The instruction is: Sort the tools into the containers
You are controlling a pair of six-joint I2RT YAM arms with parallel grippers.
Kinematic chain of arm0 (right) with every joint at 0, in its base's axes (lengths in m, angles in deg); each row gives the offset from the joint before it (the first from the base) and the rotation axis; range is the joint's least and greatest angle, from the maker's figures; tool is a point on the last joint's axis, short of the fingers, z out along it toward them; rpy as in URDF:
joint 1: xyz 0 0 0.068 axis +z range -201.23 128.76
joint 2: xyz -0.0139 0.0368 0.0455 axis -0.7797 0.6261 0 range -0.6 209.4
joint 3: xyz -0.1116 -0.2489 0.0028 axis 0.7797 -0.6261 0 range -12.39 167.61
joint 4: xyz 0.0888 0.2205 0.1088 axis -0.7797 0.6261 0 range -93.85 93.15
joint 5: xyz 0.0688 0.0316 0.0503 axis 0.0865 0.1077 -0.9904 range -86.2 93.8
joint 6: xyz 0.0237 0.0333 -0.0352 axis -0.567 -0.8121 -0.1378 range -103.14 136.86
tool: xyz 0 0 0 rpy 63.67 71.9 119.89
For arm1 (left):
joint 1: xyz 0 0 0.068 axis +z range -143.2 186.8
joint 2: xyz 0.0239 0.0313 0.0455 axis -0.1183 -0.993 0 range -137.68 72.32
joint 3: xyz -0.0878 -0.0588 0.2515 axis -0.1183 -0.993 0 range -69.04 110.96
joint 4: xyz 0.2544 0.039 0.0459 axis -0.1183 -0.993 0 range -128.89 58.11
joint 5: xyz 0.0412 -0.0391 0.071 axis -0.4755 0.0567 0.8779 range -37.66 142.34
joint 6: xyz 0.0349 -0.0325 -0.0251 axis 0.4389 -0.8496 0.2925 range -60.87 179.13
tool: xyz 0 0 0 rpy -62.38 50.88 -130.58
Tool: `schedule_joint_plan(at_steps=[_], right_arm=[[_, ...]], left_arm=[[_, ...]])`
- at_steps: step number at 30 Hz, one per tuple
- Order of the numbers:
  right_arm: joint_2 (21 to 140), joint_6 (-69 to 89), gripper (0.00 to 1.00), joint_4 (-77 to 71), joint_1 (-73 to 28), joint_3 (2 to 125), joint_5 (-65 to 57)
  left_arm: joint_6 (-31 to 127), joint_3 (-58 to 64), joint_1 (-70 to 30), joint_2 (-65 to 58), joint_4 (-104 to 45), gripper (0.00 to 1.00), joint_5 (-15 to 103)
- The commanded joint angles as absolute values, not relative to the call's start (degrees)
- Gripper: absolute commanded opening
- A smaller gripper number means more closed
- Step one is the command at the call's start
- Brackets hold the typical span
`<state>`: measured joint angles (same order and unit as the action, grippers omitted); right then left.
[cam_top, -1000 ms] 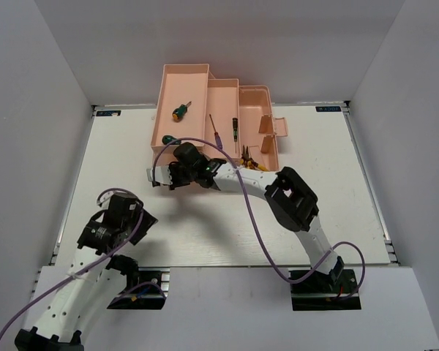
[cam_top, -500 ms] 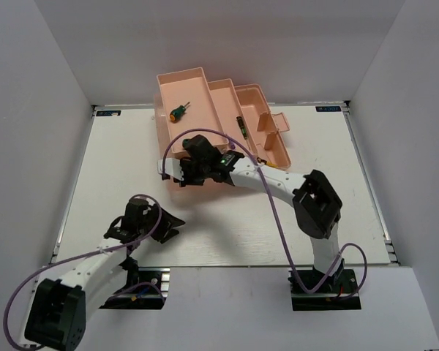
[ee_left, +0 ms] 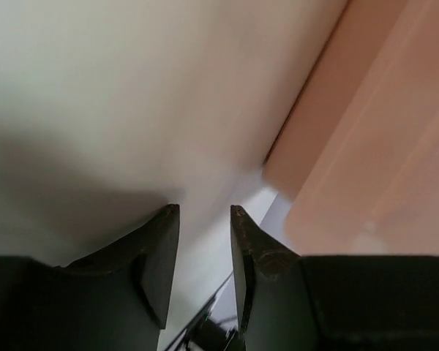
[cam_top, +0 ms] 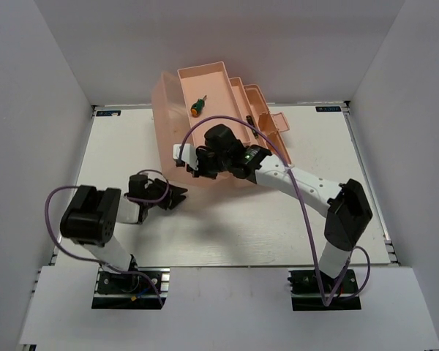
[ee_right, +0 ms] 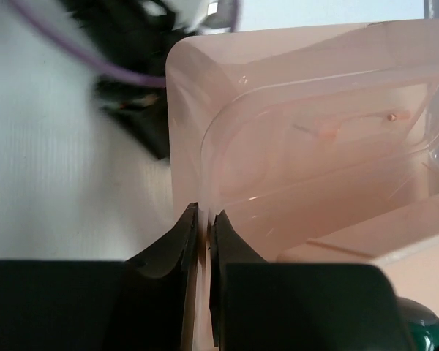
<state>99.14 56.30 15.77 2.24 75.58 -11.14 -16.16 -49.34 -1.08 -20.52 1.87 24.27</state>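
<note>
The salmon-pink toolbox [cam_top: 167, 110] stands tilted at the back of the table, its fold-out trays stepped up to the right. A green-handled screwdriver [cam_top: 197, 107] lies in the top tray, and a slim dark screwdriver [cam_top: 249, 120] shows in a lower tray. My right gripper [cam_top: 197, 162] is shut on the toolbox's thin front wall [ee_right: 293, 146], which runs between its jaws [ee_right: 203, 212]. A green handle [ee_right: 424, 329] shows at that view's bottom right. My left gripper [cam_top: 177, 196] is open and empty, just left of the toolbox's lower corner [ee_left: 380, 146]; its fingertips [ee_left: 203, 210] hover over the table. The other tools are hidden.
The white table [cam_top: 314, 153] is enclosed by grey walls on the left, right and back. My left arm [ee_right: 132, 44] with its purple cable lies close beside the toolbox's front-left corner. The right arm [cam_top: 300, 183] stretches across the table's middle.
The toolbox has shifted right and tilted up with my right gripper on its wall. My left arm has swung from the near left up to the toolbox's corner.
</note>
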Motion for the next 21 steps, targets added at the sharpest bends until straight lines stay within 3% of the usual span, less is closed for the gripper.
schedule_joint_plan(at_steps=[1,9,10,12,14,17,20,21], right_arm=[[91.34,60.63,0.0,7.4,2.11,73.86,-11.92],[88.96,59.67,0.02,8.28,2.11,70.41,-13.51],[89.22,59.66,0.21,8.63,2.11,70.49,-13.95],[89.31,59.93,0.71,12.4,2.29,72.5,-15.27],[88.88,59.75,0.82,17.39,2.03,75.66,-18.58],[85.38,58.78,0.82,22.15,1.5,75.43,-21.93],[79.41,56.24,0.65,24.44,0.97,71.57,-23.87],[77.99,56.84,0.23,25.15,0.88,68.85,-25.62]], left_arm=[[-17.42,-40.43,1.34,-25.14,9.86,0.45,23.08],[-16.28,-23.96,3.02,-34.28,8.18,0.46,16.41],[-16.28,-22.56,3.02,-34.81,8.19,0.47,15.79],[-16.28,-22.02,3.02,-35.35,7.66,0.47,15.17],[-16.28,-22.02,3.02,-35.96,7.66,0.47,14.56],[-16.28,-22.02,3.54,-36.49,7.05,0.47,14.55],[-16.28,-22.02,3.54,-36.49,6.52,0.47,14.55],[-16.28,-21.41,4.07,-36.49,6.52,0.47,14.03]])
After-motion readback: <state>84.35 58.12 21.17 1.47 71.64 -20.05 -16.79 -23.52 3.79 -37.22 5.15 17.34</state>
